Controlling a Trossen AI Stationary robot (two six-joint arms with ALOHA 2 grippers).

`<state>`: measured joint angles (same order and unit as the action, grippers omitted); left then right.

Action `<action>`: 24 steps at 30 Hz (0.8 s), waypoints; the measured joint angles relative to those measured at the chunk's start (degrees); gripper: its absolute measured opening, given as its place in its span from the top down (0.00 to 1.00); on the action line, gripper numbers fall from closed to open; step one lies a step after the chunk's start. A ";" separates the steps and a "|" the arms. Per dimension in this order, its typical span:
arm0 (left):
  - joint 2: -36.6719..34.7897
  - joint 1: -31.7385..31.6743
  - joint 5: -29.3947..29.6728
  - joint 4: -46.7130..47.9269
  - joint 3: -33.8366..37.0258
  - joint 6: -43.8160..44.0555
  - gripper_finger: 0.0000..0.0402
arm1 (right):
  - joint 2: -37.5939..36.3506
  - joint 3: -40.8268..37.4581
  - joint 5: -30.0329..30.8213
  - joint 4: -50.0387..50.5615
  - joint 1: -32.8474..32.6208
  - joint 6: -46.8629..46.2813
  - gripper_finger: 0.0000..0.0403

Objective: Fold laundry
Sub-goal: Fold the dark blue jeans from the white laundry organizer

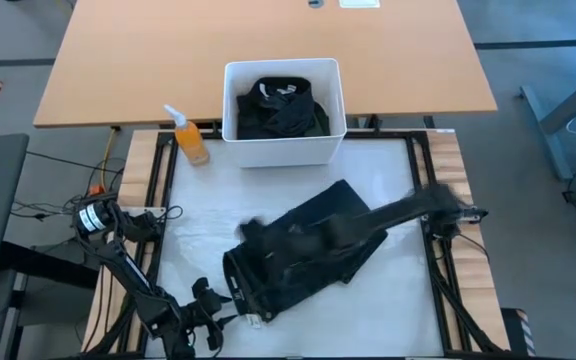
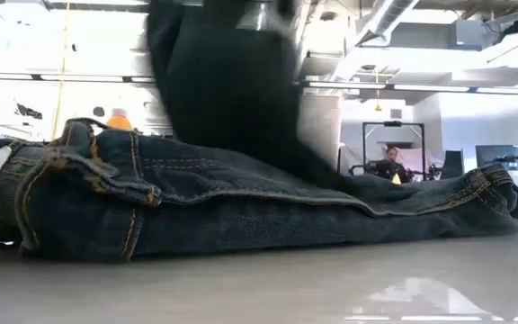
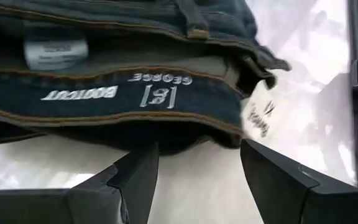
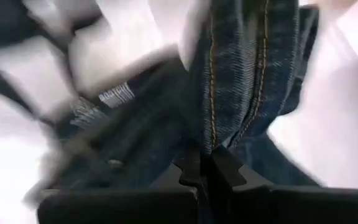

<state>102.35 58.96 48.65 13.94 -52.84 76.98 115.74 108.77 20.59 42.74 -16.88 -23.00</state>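
The jeans (image 1: 303,255) lie bunched and partly doubled over in the middle of the table (image 1: 388,180), not yet a neat fold, while more dark laundry (image 1: 283,108) waits in the bin (image 1: 283,150), so most of the job seems left. The right claw (image 4: 205,163) is pinched on a denim seam, carrying that part over the pile. The left claw (image 3: 197,168) waits spread wide just short of the waistband.
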 joint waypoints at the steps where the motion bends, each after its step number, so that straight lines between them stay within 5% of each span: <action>1: 0.00 -0.08 -0.54 -0.58 0.00 -0.12 0.46 | 2.90 0.20 -2.84 -3.08 0.41 -0.31 0.94; 5: 0.00 -0.09 -1.73 -1.58 0.00 -0.23 0.46 | 12.61 4.20 -10.32 -8.99 1.03 -1.04 0.93; 10: 0.00 -0.11 -3.44 -1.41 0.00 0.26 0.46 | 17.87 7.21 -12.64 -8.09 1.01 -0.10 0.87; 17: 0.00 -0.52 -3.20 0.35 0.00 0.32 0.46 | 12.62 8.15 -21.24 -4.70 2.03 3.78 0.74; 24: 0.00 -1.61 -3.26 0.82 0.00 0.55 0.46 | 0.17 8.40 -22.14 3.18 1.45 9.79 0.65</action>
<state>102.35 57.35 45.39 14.76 -52.84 77.52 115.92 117.18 -1.55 45.92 -15.43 -13.21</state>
